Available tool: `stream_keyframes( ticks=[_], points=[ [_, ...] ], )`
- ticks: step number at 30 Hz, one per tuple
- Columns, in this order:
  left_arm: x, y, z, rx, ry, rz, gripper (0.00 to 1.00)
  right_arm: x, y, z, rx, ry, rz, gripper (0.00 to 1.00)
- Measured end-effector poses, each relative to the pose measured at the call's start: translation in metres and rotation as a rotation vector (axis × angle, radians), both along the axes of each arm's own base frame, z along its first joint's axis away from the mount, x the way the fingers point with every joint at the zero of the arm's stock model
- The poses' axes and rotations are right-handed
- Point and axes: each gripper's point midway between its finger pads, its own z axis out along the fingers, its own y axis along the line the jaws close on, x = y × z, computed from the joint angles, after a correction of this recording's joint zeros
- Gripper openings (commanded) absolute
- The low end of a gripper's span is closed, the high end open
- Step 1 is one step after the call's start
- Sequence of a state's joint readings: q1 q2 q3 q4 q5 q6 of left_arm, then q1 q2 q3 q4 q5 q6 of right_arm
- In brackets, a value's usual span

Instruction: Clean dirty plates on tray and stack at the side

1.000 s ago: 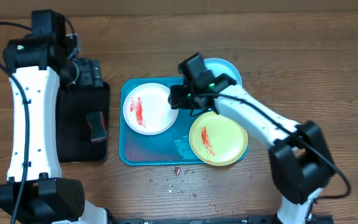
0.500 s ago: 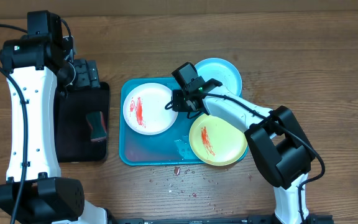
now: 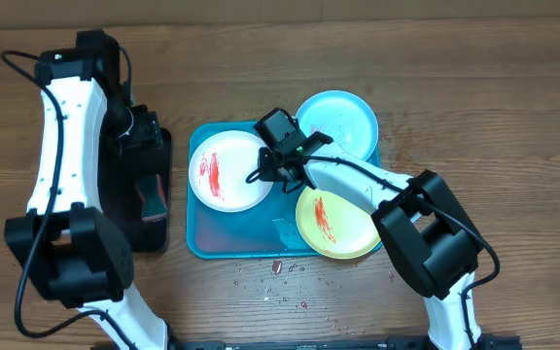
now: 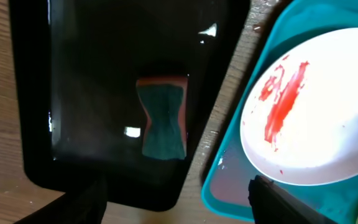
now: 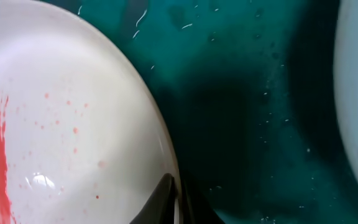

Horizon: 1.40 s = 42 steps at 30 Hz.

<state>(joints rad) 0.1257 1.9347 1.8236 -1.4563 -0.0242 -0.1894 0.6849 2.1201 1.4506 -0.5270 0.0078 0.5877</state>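
Three plates showed from overhead. The cream-pink plate (image 3: 229,170), smeared red, lay at the left of the teal tray (image 3: 236,238). The yellow-green plate (image 3: 338,222), also smeared, sat at the tray's lower right. The light teal plate (image 3: 340,123) overlapped the far right corner. The right end effector (image 3: 265,171) sat at the cream-pink plate's right edge. The left end effector (image 3: 142,128) hung over a black tray (image 3: 152,231) on the wooden surface (image 3: 474,78).

From the left wrist, the fingers were spread wide and grasping nothing, with a sponge (image 4: 162,118) lying in the black tray below and the smeared plate off to the right.

From the right wrist, the two fingertips (image 5: 164,194) were clenched close together on the cream-pink plate's rim, above the wet tray floor.

The step in hand looked like steadying this first plate for wiping. The next move likely called for the left end effector to drop, close on the sponge and carry it across to the smear.
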Motion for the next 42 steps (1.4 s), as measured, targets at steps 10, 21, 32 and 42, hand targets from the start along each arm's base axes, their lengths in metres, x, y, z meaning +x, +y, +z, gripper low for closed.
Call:
stream_keyframes(
  ticks=[10,21,32,42],
  points=[
    [-0.015,0.003,-0.028,-0.007,0.080,0.016,0.61,-0.001,-0.001,0.000,-0.001,0.007,-0.010,0.06],
    [-0.037,0.008,-0.058,0.009,-0.158,0.019,0.65,-0.001,-0.001,0.000,-0.003,0.010,-0.010,0.05],
    [-0.035,0.011,-0.101,0.013,-0.142,-0.010,0.43,-0.001,-0.001,0.000,-0.003,0.011,-0.011,0.05],
    [-0.040,0.007,-0.133,-0.017,-0.058,-0.015,0.20,-0.001,-0.001,0.000,-0.003,0.011,-0.011,0.05]
  ],
)
